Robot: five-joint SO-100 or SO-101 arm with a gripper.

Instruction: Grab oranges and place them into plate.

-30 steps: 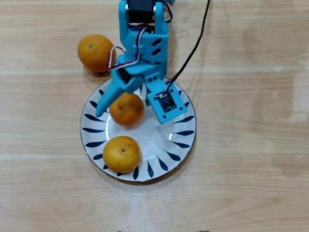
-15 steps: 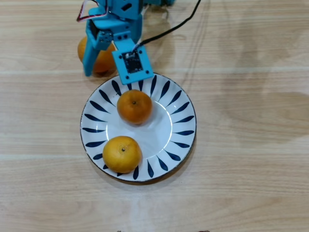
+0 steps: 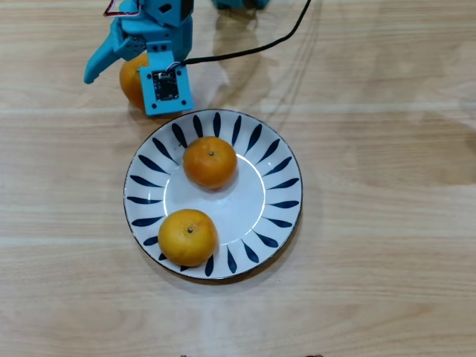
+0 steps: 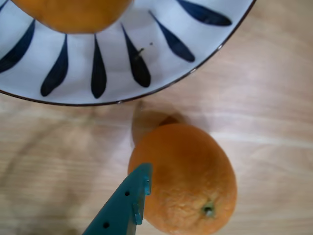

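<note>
The white plate (image 3: 277,195) with dark blue strokes lies in the middle of the wooden table and holds two oranges, one (image 3: 210,161) toward its far side and one (image 3: 188,237) at its near left rim. A third orange (image 3: 131,80) lies on the table just beyond the plate's upper left rim. My blue gripper (image 3: 128,88) is open above that orange, with one jaw spread out to the left. In the wrist view one teal finger (image 4: 131,201) hovers above the left side of this orange (image 4: 190,176). The plate's rim (image 4: 161,54) and an orange on it (image 4: 73,14) show above.
A black cable (image 3: 253,46) runs from the gripper across the table toward the top right. Bare wooden table (image 3: 387,223) lies to the right of and below the plate.
</note>
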